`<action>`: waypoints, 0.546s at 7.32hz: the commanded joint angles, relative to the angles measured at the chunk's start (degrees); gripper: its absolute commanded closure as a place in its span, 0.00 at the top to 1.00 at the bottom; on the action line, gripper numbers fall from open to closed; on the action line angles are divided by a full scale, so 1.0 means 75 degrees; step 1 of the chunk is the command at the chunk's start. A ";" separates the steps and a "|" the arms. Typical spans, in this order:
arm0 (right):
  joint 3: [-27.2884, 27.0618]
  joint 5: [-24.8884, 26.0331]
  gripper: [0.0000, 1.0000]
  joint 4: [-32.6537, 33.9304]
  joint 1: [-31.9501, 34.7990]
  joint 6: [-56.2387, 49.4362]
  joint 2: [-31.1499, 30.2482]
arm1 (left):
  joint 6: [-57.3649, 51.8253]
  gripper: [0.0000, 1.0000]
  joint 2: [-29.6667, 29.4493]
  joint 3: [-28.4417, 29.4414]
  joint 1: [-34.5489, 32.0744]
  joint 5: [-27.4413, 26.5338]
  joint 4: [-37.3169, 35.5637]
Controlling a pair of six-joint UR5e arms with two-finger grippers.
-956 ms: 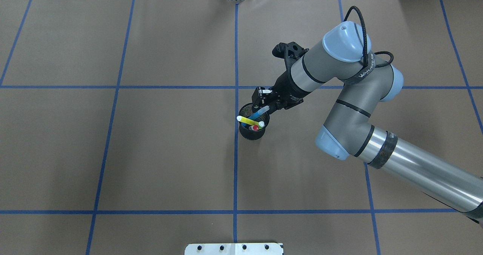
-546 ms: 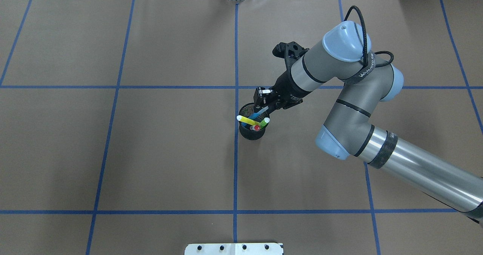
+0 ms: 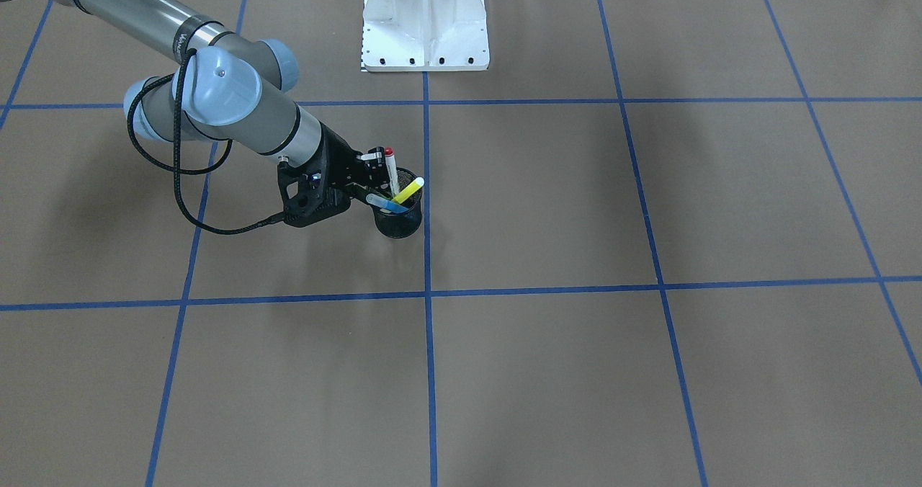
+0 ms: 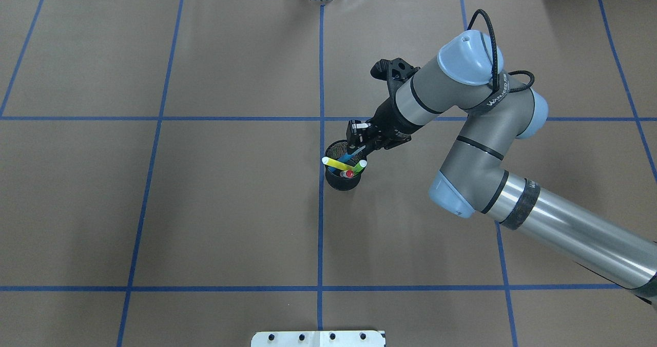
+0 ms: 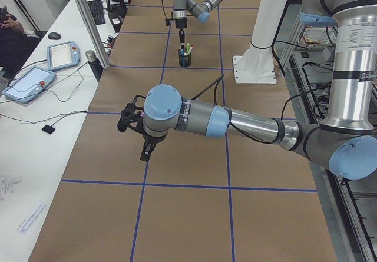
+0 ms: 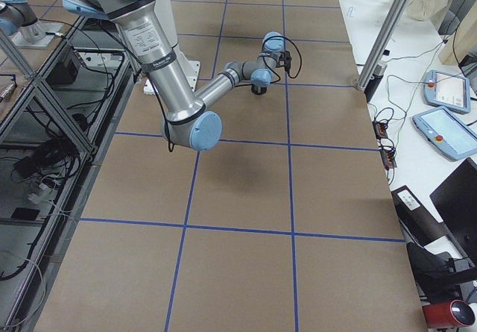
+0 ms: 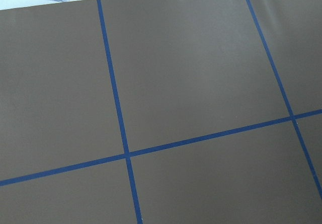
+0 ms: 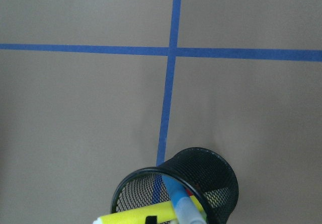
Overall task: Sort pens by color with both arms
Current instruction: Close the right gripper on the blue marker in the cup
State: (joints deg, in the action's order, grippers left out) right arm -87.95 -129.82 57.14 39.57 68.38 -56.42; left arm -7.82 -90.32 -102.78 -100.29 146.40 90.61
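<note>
Left gripper (image 5: 145,151) first: it hangs over bare table (image 4: 231,208), well apart from the pens. We cannot tell whether its jaws are parted or closed.

Moving rightward, the black mesh cup (image 4: 343,182) stands just beside the right gripper (image 4: 358,146), on its left in the overhead view. All four pens are in the cup:
- yellow highlighter (image 4: 336,162), leaning farthest away from that gripper
- red-tipped white pen (image 4: 349,173), near upright
- green highlighter (image 4: 361,166), just beside it
- blue pen (image 4: 349,157), slanting up towards the gripper

The right gripper sits at the blue pen's clear-capped end. It does not grip the pen yet, as the fingers are still closing.

We judge the step in hand to be drawing out the blue pen. To do it well:
- Take the pen near the cap.
- Pull along its slant rather than straight up.
- Go slowly, so the yellow highlighter crossing it is not dragged out and the light cup does not tip.
</note>
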 commanded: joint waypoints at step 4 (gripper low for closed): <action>0.0008 0.0001 0.30 0.0010 -0.0002 -0.0012 0.0000 | 0.0000 1.00 0.0008 -0.0007 0.0001 0.0004 0.0000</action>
State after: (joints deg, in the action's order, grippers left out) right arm -87.89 -129.81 57.20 39.55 68.36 -56.43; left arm -7.82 -90.27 -102.83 -100.32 146.42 90.62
